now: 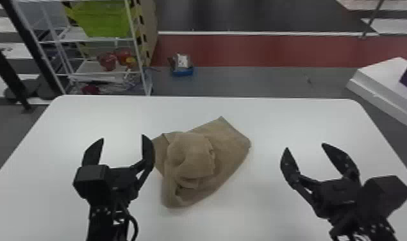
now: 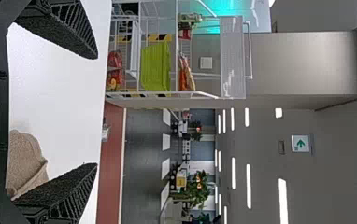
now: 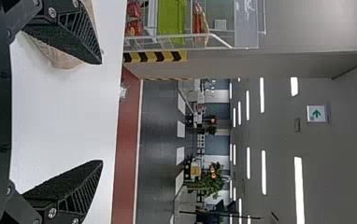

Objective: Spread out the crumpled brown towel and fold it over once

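Brown towel (image 1: 228,147) in a heap near the middle of the white table (image 1: 116,112), rucked into a bunched top (image 1: 193,152), with a flatter part running out to the far corner (image 1: 221,119). Left gripper (image 1: 122,137) spread wide with nothing between its fingers, the inner finger (image 1: 148,152) by the towel's left side but well above the table, not touching. Right gripper (image 1: 305,146) spread wide too, also empty, apart from the cloth, to the right of it. By the look of things, a first hold to be chosen for the spreading. Chief danger: a pinch through several layers at the bunched top, likely to raise the heap whole instead of unfurling it. Next danger: a sideways nudge from the inner finger on the way down, enough to shove soft, loose cloth along and tighten the creases. At the near folds (image 1: 186,184), easy to mistake an inner crease for a true hem, and so to drag the bundle about. With one gripper pulling alone, a good chance of sliding everything, for want of an anchor opposite; with both, a skewed spread from an uneven pull or from mismatched holds. From any layer left tucked beneath, a lump, and later a crooked fold. Best to go low at an exposed edge, take one layer deep enough against slipping, and check before lifting.
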Controlling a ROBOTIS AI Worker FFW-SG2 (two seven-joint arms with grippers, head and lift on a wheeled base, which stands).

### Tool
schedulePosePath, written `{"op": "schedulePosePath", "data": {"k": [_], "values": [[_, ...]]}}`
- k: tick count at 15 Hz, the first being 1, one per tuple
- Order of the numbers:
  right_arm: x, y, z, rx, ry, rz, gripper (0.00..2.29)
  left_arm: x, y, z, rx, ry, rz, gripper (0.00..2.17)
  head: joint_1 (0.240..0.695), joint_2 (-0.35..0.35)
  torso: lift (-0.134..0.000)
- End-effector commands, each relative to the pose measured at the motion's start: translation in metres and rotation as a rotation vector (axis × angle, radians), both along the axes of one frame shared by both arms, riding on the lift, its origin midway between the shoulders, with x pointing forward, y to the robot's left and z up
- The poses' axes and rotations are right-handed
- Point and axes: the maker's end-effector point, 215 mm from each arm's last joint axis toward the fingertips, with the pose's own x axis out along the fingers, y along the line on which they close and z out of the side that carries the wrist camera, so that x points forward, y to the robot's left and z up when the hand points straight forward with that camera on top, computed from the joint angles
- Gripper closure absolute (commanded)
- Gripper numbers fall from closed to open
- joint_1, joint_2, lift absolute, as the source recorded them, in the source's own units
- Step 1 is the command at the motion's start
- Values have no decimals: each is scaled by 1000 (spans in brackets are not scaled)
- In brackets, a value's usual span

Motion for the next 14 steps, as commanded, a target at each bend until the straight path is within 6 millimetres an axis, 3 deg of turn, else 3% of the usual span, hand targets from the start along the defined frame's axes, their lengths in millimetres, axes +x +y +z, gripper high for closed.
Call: {"op": "schedulePosePath", "data": {"k": [1, 6, 14], "values": [[-1, -3, 3, -3, -17, -1, 134, 0, 4, 0, 6, 0, -6, 63, 695, 19, -123], [-3, -4, 12, -7, -55, 2, 137, -2, 1, 1, 12, -1, -35, 80, 695, 13, -123], [-3, -16, 7, -17, -45, -15, 144, -3, 6, 1, 15, 0, -25, 76, 695, 11, -123]]}}
